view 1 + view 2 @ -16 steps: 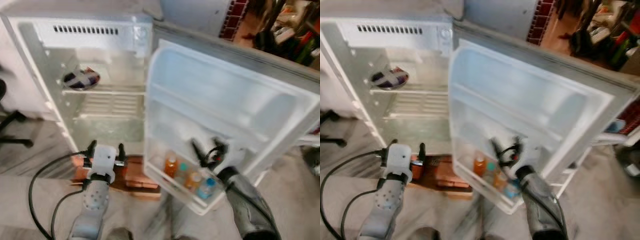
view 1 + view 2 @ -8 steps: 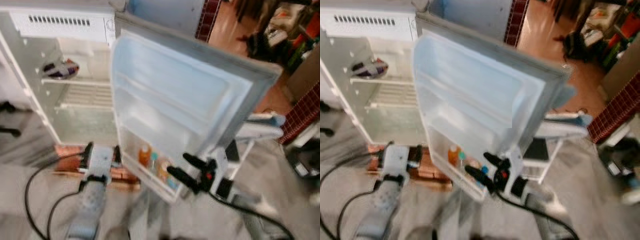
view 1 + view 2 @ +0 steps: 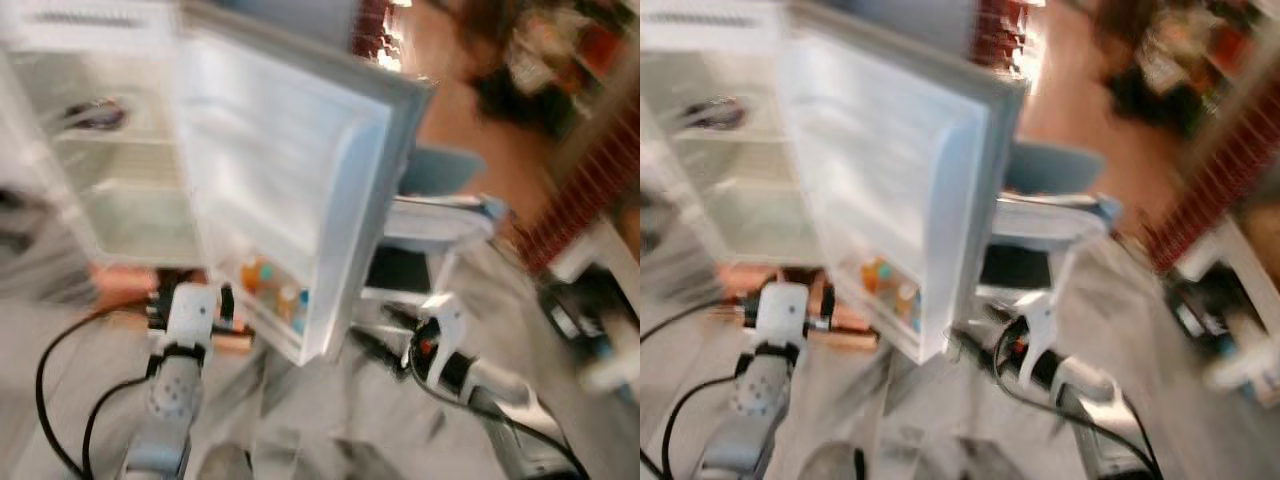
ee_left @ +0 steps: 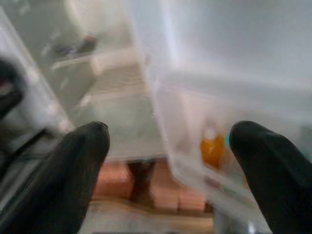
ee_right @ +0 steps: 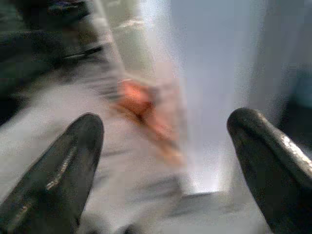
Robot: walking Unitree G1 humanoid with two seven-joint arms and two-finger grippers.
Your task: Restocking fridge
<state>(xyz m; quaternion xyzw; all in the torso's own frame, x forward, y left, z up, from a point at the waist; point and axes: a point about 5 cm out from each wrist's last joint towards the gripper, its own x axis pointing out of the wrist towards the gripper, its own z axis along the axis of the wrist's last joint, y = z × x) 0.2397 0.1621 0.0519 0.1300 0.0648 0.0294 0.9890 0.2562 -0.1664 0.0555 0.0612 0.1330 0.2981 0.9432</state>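
A small white fridge (image 3: 110, 190) stands open, its door (image 3: 290, 190) swung out toward me. The door's lowest shelf holds several bottles (image 3: 272, 292), one of them orange (image 4: 212, 148). A dark dish (image 3: 95, 115) lies on an upper shelf inside. My left gripper (image 3: 190, 300) is open and empty, low in front of the fridge beside the door shelf. My right gripper (image 3: 378, 340) is open and empty, just right of the door's outer edge near the floor. The head views are blurred.
A brown wooden pallet (image 3: 130, 290) lies under the fridge. A white and blue low stand (image 3: 440, 225) sits right of the door. Dark clutter (image 3: 520, 90) and a brick wall (image 3: 560, 210) lie to the right. Black cables (image 3: 60, 380) trail from the left arm.
The camera has swung right, so the fridge sits further left in view. My right gripper has moved from the door shelf to beyond the door's outer edge.
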